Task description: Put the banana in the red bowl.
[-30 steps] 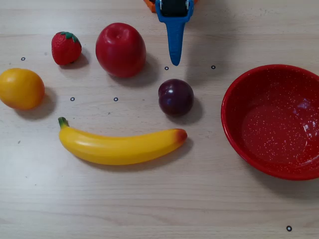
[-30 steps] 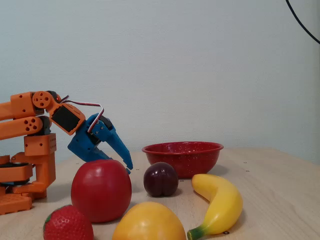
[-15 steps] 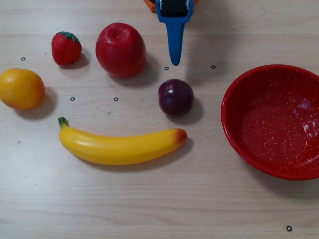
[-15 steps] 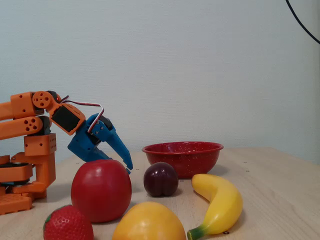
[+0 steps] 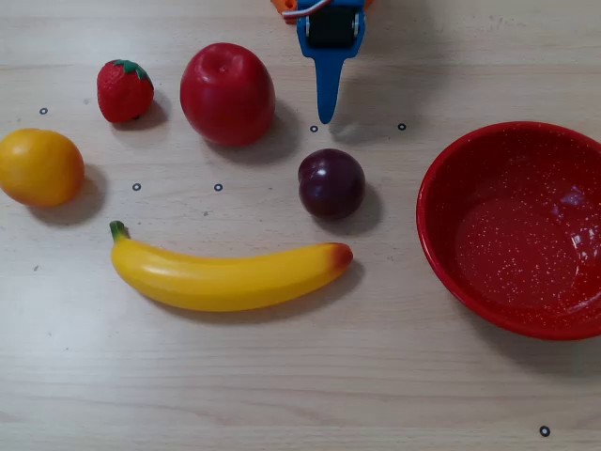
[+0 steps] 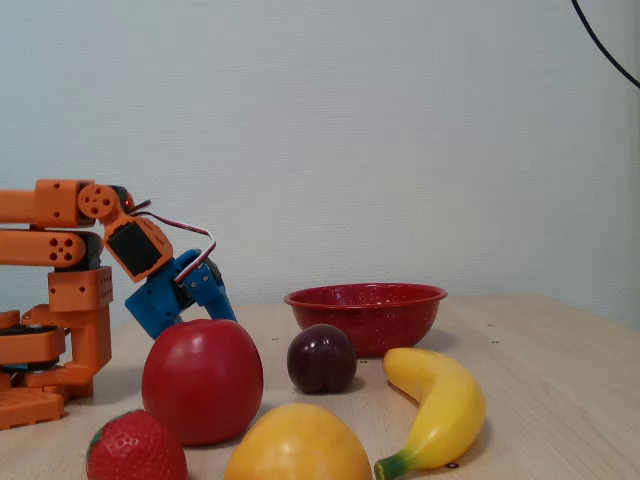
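The banana lies flat on the wooden table in the overhead view, green stem to the left and reddish end to the right. It also shows in the fixed view. The red bowl stands empty at the right edge of the overhead view, and at the back in the fixed view. My blue gripper points down at the table at top centre, well away from the banana. Its jaws look closed and hold nothing. In the fixed view the gripper sits just behind the apple.
A red apple, a strawberry, a round orange fruit and a dark plum lie around the banana. The plum sits between the gripper and the banana's right end. The orange arm base stands at the left.
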You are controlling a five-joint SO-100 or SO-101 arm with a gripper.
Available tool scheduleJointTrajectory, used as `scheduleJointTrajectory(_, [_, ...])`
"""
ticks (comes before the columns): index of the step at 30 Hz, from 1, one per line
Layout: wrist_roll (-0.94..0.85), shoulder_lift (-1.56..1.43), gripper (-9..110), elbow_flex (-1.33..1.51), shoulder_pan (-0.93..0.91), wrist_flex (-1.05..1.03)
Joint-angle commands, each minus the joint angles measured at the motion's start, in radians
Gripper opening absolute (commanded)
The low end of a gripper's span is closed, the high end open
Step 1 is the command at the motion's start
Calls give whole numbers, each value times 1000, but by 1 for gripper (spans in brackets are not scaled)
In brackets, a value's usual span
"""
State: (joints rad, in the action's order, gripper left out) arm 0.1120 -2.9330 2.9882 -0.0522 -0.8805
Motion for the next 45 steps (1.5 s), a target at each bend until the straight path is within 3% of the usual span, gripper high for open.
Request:
scheduleJointTrajectory(1, [32, 41, 0, -156, -11, 29])
scheduleJointTrajectory(18, [95, 509, 0, -715, 57, -178])
scheduleJointTrajectory(32, [158, 1031, 0, -1419, 196, -581])
scheduleJointTrajectory(45, [201, 1385, 4, -1812, 313, -736])
